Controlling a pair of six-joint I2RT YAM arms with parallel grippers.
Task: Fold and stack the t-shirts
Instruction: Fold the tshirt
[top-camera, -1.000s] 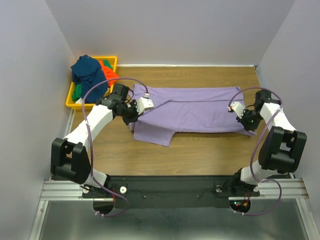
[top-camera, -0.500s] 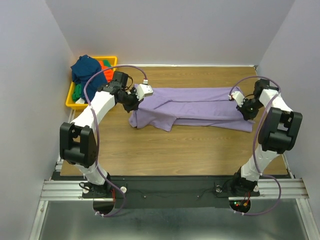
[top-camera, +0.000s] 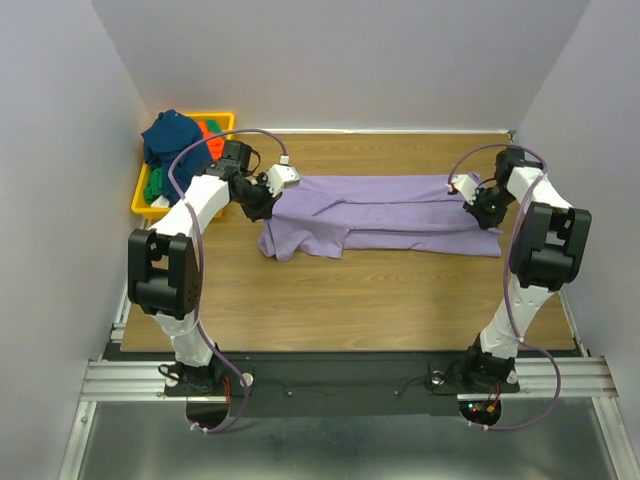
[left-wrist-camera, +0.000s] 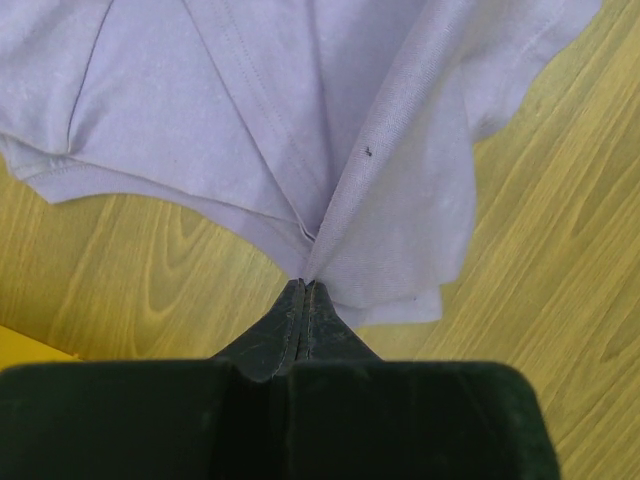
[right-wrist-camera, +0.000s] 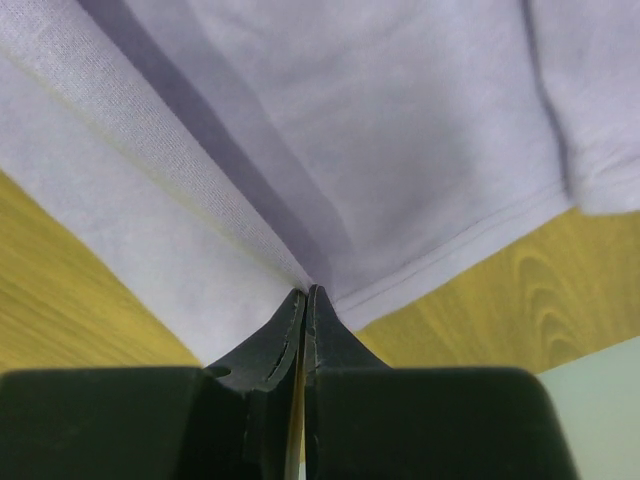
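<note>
You've got the lavender t-shirt (top-camera: 390, 210) laid across the centre of the top view as a long, narrow band running left to right on the wooden table (top-camera: 350, 300). It's folded over lengthwise, with a bunched flap and sleeve hanging down at its lower-left end.

Your left gripper (top-camera: 264, 203) sits at the shirt's left end, in the upper left of centre. In the left wrist view its jaws are pressed together, tips (left-wrist-camera: 304, 292) pinching a ridge of lavender cloth (left-wrist-camera: 300, 120) at bottom centre. The fabric fans out from the pinch toward the top of the frame, with bare wood showing on both sides.

Your right gripper (top-camera: 487, 207) is at the shirt's right end, on the right side of the top view. In the right wrist view its jaws are closed too, tips (right-wrist-camera: 305, 295) nipping a fold of the cloth (right-wrist-camera: 380, 110) right by the stitched hem. There's wood at lower left and lower right.

The other t-shirts are in the upper-left corner of the top view, heaped in the yellow bin (top-camera: 140, 205). The navy t-shirt (top-camera: 175, 138) is on top and spills over the bin's far edge. The orange-red t-shirt (top-camera: 211, 129) shows just to its right, and the green t-shirt (top-camera: 153, 187) pokes out below the navy one. The bin is near the left gripper but not touching the lavender shirt.
</note>
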